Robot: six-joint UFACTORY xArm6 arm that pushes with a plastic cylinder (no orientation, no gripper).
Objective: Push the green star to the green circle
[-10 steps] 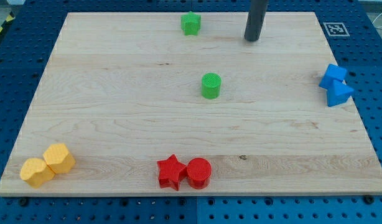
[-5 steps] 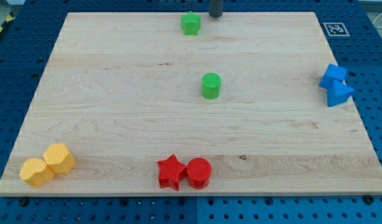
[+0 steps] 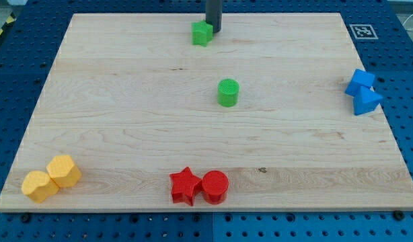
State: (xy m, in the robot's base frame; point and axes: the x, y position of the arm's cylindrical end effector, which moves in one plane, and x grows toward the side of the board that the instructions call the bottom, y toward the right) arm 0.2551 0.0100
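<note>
The green star [image 3: 202, 33] is seen near the board's [image 3: 126, 101] top edge, at 12 o'clock. My tip [image 3: 214, 30] is pressed against it at its 3 o'clock side. The green circle [image 3: 228, 92] is placed at the star's 5 o'clock, well apart.

You're looking at a pale wooden board [image 3: 126, 101] with fine grain, lying on a blue table [image 3: 18, 60] dotted with holes. On it you have a green star [image 3: 202, 33], a green circle [image 3: 228, 92], a red star [image 3: 185, 185], a red circle [image 3: 215, 187], two yellow blocks [image 3: 52, 177] and two blue blocks [image 3: 363, 91]. The rod ending in my tip [image 3: 214, 30] is dark grey, and a black-and-white square marker [image 3: 362, 31] sits at the board's corner.
</note>
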